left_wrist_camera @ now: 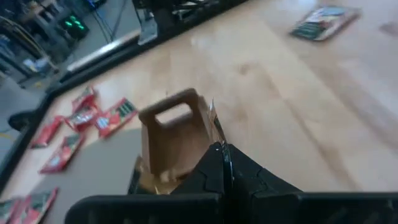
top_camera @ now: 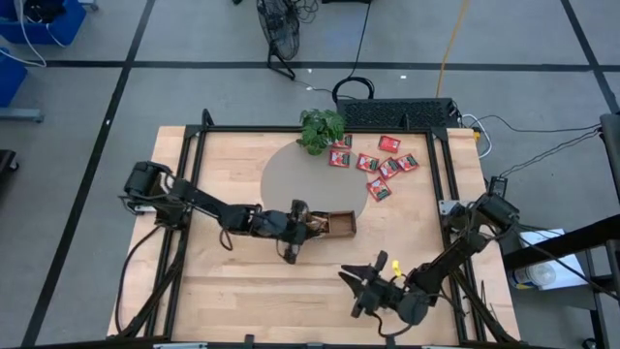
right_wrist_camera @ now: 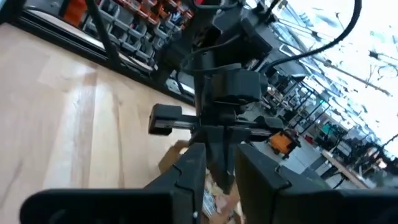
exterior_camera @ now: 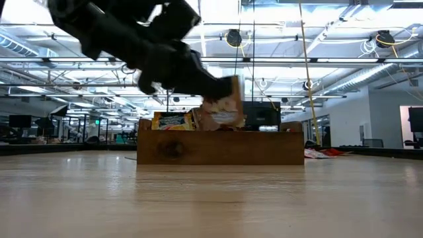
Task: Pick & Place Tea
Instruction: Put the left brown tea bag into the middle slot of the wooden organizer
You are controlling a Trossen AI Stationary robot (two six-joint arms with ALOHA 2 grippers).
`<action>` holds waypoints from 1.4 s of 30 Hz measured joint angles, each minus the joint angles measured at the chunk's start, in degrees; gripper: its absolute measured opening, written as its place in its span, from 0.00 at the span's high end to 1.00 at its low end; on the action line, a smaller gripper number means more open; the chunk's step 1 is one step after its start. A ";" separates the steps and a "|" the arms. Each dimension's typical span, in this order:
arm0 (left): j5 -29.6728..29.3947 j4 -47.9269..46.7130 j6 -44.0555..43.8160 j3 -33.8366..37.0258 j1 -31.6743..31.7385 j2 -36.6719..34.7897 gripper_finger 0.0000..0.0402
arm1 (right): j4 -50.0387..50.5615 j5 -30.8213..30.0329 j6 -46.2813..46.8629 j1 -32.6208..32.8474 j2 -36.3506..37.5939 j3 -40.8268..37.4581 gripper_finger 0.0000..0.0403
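Observation:
A small wooden tray (top_camera: 339,225) stands mid-table at the edge of a round grey mat (top_camera: 305,179), with packets such as a yellow one (exterior_camera: 172,121) inside it. My left gripper (top_camera: 310,225) is over the tray's left end, shut on a pale beige tea packet (exterior_camera: 223,109). Several red tea packets (top_camera: 380,163) lie flat on the table at the far right, and they also show in the left wrist view (left_wrist_camera: 81,115). My right gripper (top_camera: 366,283) hangs near the front edge, open with nothing between its fingers (right_wrist_camera: 186,177). My left gripper pinches the pale packet between its two fingers; the wrist view shows the packet edge-on (left_wrist_camera: 214,124) just ahead of the shut fingertips. The fingers slant down from the table's left. The packet sits tilted over the tray (exterior_camera: 218,149), its lower edge about level with the rim.
A leafy potted plant (top_camera: 321,128) stands at the far edge of the mat. One more packet (left_wrist_camera: 323,22) lies alone on bare wood. Black frame rails (top_camera: 441,165) border the table. Bare wood lies between the tray and my right gripper.

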State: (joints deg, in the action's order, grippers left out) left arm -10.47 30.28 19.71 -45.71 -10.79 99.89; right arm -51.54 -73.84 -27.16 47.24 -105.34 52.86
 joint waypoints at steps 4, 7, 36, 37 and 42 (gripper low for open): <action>-1.50 -1.94 2.29 -2.25 0.81 2.40 0.99 | -0.50 -0.01 4.25 -0.66 0.02 -2.90 0.83; -3.71 -3.84 3.83 -2.89 1.02 2.76 0.99 | -1.05 -0.03 6.55 -0.66 0.02 -4.42 0.84; -8.85 -5.76 13.65 -3.26 -1.77 4.46 1.00 | -0.91 0.32 10.04 0.50 0.02 -5.59 0.88; -8.26 -4.25 13.61 -3.26 -1.77 5.52 1.00 | -0.93 0.34 10.04 0.50 0.02 -5.63 0.88; -8.11 0.37 13.09 -3.37 -1.79 10.09 0.99 | -0.91 0.34 10.45 0.50 0.02 -5.72 0.88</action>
State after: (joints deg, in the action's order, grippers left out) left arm -18.58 30.64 32.80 -49.08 -12.58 109.98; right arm -52.45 -73.49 -16.71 47.75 -105.32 47.13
